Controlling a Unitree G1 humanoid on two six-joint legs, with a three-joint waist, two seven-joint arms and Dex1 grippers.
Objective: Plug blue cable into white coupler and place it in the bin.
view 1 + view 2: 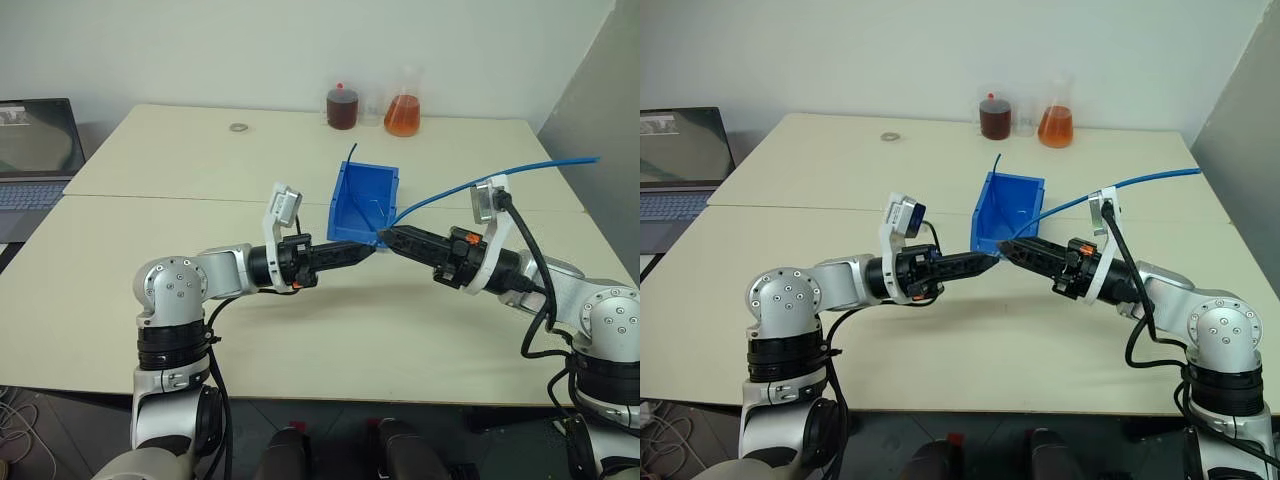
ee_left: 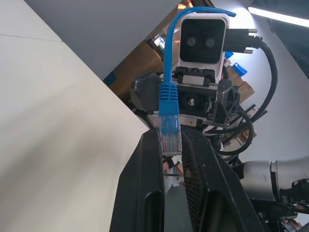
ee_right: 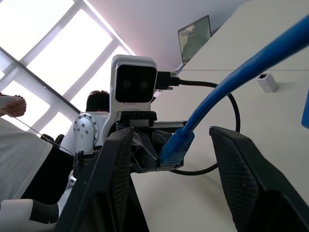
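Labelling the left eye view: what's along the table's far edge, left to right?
Laptop → small metal ring → jar of dark liquid → flask of orange liquid.

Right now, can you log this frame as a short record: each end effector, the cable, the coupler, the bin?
blue cable: plug end held up in front of the bin, the rest trailing off to the right
left end effector: shut on the cable's plug
right end effector: open, fingers either side of the cable
white coupler: lying on the table, unheld
bin: on the table, just behind both end effectors
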